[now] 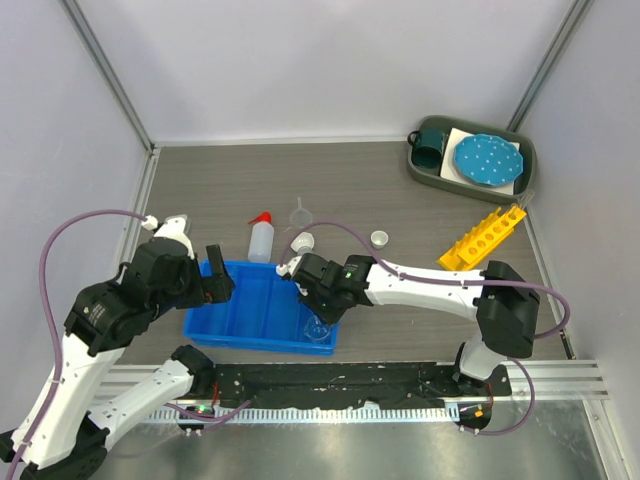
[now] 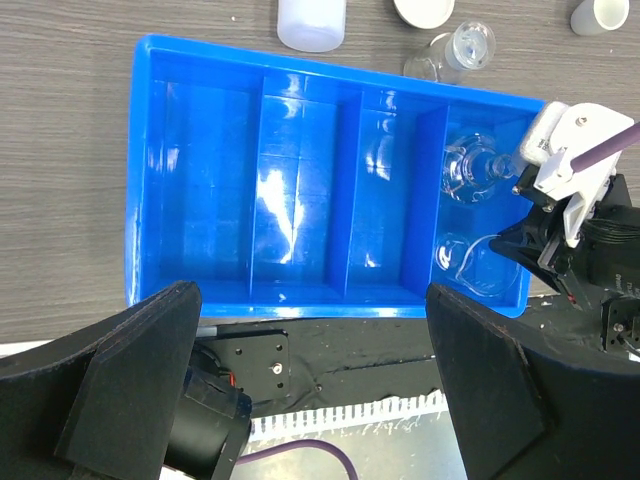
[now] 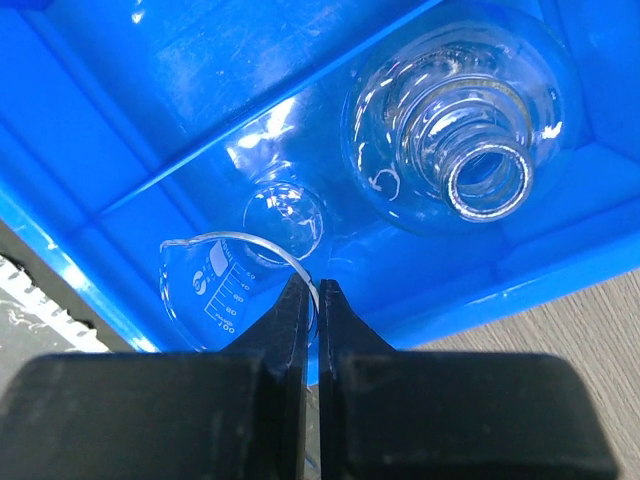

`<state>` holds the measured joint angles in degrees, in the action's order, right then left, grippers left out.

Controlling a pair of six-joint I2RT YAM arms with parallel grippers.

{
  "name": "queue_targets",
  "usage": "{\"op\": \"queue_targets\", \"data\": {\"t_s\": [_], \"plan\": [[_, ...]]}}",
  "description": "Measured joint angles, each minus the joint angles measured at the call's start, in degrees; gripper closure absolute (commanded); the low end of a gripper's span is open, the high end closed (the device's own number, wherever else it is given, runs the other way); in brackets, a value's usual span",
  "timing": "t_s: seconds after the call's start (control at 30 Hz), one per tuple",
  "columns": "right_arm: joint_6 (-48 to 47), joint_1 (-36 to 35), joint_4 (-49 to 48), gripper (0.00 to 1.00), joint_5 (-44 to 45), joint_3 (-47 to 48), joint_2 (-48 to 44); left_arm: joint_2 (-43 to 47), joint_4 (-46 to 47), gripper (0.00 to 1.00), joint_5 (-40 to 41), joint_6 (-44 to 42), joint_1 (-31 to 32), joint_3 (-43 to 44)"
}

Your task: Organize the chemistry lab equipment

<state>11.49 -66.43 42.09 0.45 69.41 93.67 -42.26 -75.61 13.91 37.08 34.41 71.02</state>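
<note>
Small clear beaker (image 3: 235, 285) sits in the end compartment of the blue tray (image 3: 150, 120), its rim pinched between the closed fingers of the right gripper (image 3: 312, 295), with the flask (image 3: 470, 130) just beyond the fingertips. Left gripper (image 2: 310, 300) hangs empty over the tray, fingers spread wide.

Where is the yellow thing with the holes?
In the top view, the yellow tube rack lies on the right, just below the grey bin and right of a small white dish.

Tbl (image 1: 220, 185) w/ bin (image 1: 245, 300), bottle (image 1: 261, 242), rack (image 1: 483, 238).
</note>
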Motion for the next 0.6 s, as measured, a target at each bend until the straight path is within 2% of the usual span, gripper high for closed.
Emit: {"op": "queue_targets", "data": {"t_s": [0.07, 0.17, 0.2, 0.33, 0.6], "plan": [[0.07, -0.02, -1.22, 0.99, 0.35, -0.92, 0.0, -0.04, -0.02, 0.0, 0.04, -0.02, 0.0, 0.02], [0.17, -0.15, -2.54, 0.92, 1.03, -1.6, -0.07, -0.04, -0.04, 0.0, 0.04, -0.02, 0.0, 0.0], [0.24, -0.22, -2.73, 0.84, 1.18, -1.7, -0.07, -0.04, -0.04, 0.0, 0.04, -0.02, 0.0, 0.0], [0.68, -0.33, -3.98, 0.69, 1.88, -2.36, -0.37, -0.04, -0.04, 0.0, 0.04, -0.02, 0.0, 0.0], [1.22, -0.92, -3.89, 0.65, 3.41, -2.12, -1.36, -0.24, -0.04, 0.0, 0.02, -0.02, 0.0, 0.0]]}}
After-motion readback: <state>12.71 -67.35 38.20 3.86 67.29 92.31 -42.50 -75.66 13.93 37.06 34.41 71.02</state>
